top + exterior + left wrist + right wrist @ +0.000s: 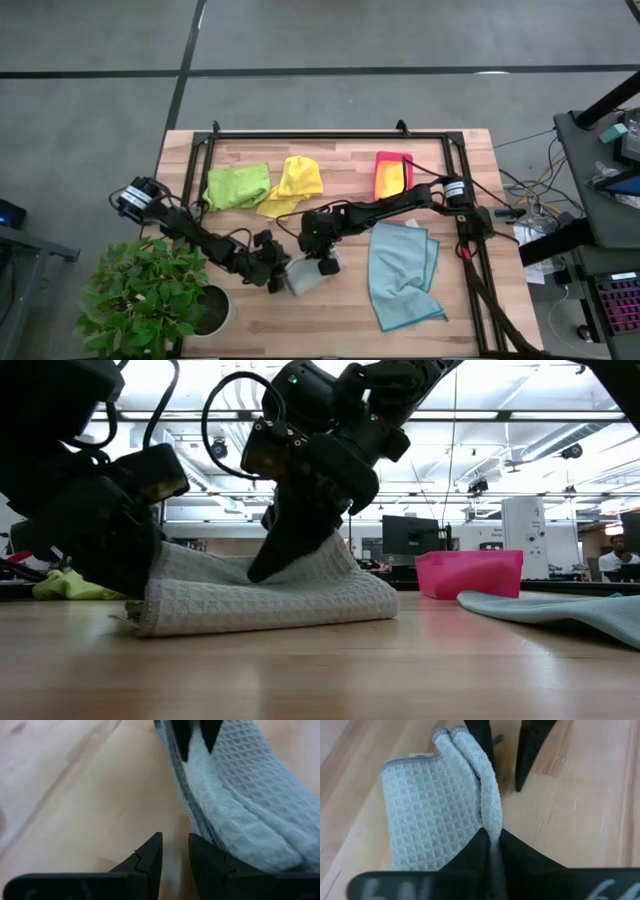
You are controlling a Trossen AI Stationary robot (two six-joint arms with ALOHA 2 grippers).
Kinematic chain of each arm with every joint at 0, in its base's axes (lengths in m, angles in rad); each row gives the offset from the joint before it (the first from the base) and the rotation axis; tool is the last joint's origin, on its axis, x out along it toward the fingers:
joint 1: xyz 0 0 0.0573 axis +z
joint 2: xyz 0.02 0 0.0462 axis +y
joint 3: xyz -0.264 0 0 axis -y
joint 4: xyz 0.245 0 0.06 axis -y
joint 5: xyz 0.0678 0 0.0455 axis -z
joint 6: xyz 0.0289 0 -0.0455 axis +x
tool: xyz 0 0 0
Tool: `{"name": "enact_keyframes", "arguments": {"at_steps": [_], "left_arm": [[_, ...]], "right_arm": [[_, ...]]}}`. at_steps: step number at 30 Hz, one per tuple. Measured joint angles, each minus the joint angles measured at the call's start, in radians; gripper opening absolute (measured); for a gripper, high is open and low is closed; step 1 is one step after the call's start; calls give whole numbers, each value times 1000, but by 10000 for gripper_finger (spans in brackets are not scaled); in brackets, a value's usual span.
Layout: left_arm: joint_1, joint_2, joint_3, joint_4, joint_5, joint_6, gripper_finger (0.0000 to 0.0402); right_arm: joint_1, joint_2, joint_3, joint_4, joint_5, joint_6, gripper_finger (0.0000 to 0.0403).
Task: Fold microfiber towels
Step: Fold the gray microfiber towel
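1. I see the light blue towel (402,273) lying loose on the table (450,330), right of centre, waiting its turn.
2. The grey towel (270,598) lies folded at the front centre.
3. My right gripper (492,840) pinches its doubled edge, fingers nearly together (to pin the fold, I judge).
4. My left gripper (175,851) stands partly open beside the towel, gripping nothing.

A waffle-textured cloth weave is shown by the grey towel (425,800); smooth, faintly glossy wood grain by the table (320,670).
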Motion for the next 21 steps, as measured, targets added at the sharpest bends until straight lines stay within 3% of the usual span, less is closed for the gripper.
{"name": "enact_keyframes", "arguments": {"at_steps": [11, 21], "left_arm": [[-1, -115, -2, -180, 29, -5, 79], [-1, -207, -2, -244, 45, -5, 79]], "right_arm": [[-22, -18, 0, -6, 2, 22, 126], [-34, -115, 0, -108, 2, -14, 139]]}}
